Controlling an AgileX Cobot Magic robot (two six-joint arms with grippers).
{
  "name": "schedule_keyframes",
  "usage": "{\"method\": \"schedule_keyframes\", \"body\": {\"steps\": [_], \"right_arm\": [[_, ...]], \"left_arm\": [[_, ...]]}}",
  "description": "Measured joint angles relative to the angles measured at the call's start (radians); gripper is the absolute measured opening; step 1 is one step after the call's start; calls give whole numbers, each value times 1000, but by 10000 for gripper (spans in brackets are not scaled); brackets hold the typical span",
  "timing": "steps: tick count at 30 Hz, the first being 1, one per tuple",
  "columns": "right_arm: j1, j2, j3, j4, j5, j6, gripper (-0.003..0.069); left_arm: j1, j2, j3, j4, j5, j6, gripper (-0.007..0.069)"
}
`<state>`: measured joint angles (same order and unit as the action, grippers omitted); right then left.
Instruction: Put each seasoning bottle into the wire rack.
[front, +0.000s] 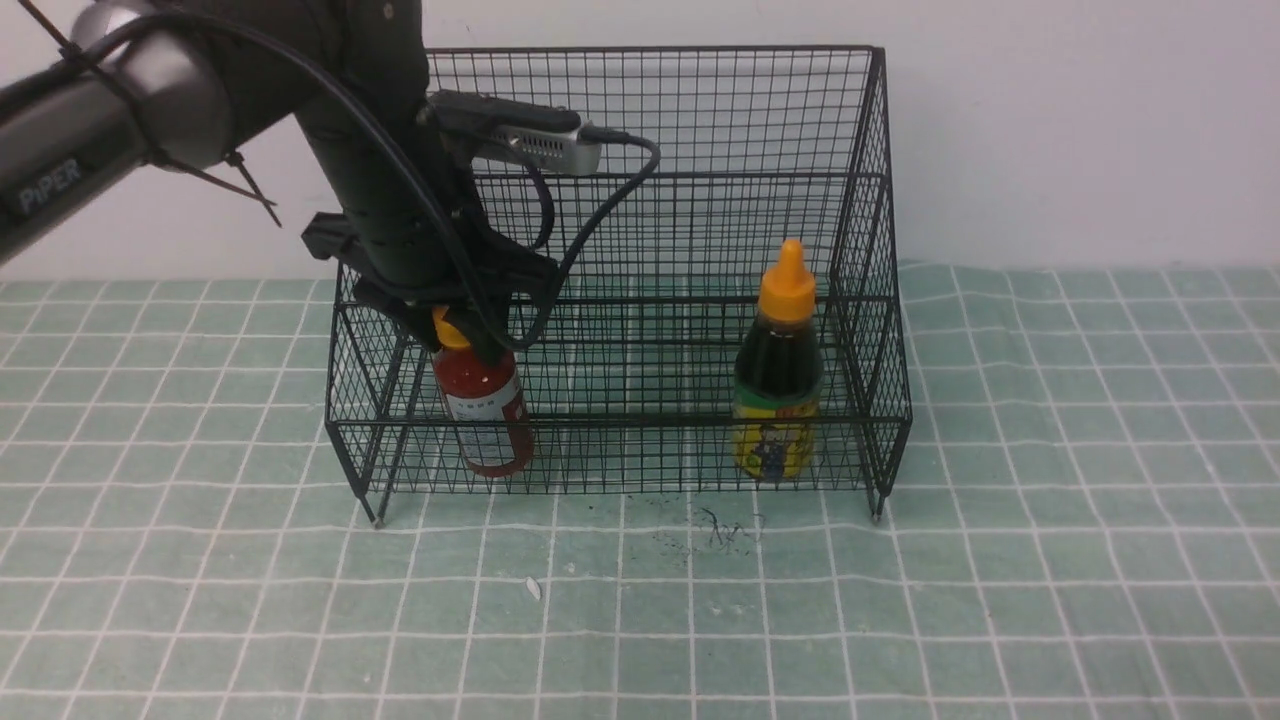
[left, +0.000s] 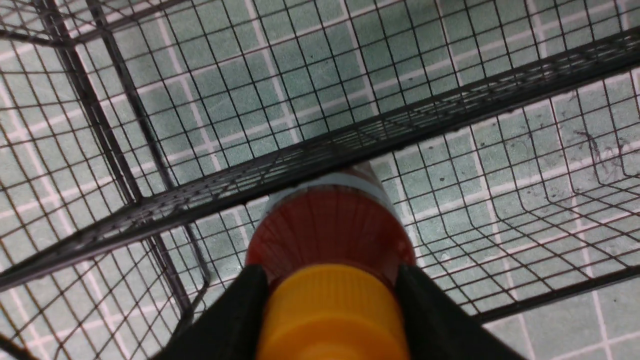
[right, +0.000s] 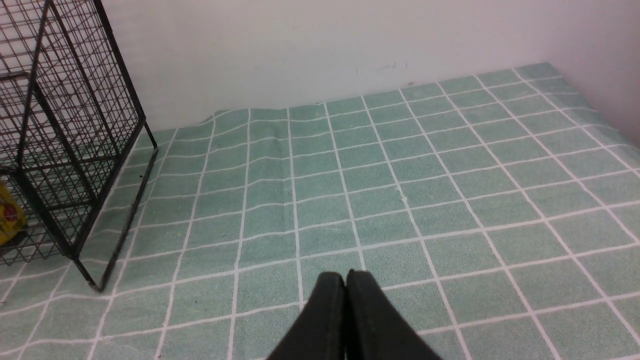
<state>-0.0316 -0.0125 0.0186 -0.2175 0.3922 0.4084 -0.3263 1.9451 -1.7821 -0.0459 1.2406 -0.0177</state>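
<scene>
The black wire rack (front: 700, 130) stands at the middle back of the table. My left gripper (front: 462, 338) reaches into its left side from above and is shut on the orange-yellow cap of the red sauce bottle (front: 487, 410), which stands slightly tilted on the rack's floor. In the left wrist view the gripper (left: 330, 280) clamps the cap of the red sauce bottle (left: 330, 225), with the rack (left: 320, 150) all around. The dark sauce bottle (front: 778, 375) stands upright in the rack's right side. My right gripper (right: 346, 278) is shut and empty, right of the rack (right: 65, 125).
A green checked cloth (front: 1050, 560) covers the table up to a white wall (front: 1050, 120). Dark scribble marks (front: 720, 530) and a small white speck (front: 533, 588) lie on the cloth before the rack. The cloth (right: 400, 190) shows by my right gripper.
</scene>
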Motion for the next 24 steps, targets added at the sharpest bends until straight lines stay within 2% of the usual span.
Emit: {"method": "schedule_keyframes", "body": {"steps": [3, 6, 8, 11, 16, 19, 24], "right_arm": [[0, 0, 0, 0, 0, 0, -12], [0, 0, 0, 0, 0, 0, -12], [0, 0, 0, 0, 0, 0, -12], [0, 0, 0, 0, 0, 0, -12], [0, 0, 0, 0, 0, 0, -12], [0, 0, 0, 0, 0, 0, -12], [0, 0, 0, 0, 0, 0, -12]], "left_arm": [[0, -7, 0, 6, 0, 6, 430], [0, -35, 0, 7, 0, 6, 465], [0, -80, 0, 8, 0, 1, 454], [0, -164, 0, 8, 0, -8, 384], [0, -425, 0, 8, 9, 9, 57], [0, -541, 0, 7, 14, 18, 6], [0, -751, 86, -23, -64, 23, -6]]}}
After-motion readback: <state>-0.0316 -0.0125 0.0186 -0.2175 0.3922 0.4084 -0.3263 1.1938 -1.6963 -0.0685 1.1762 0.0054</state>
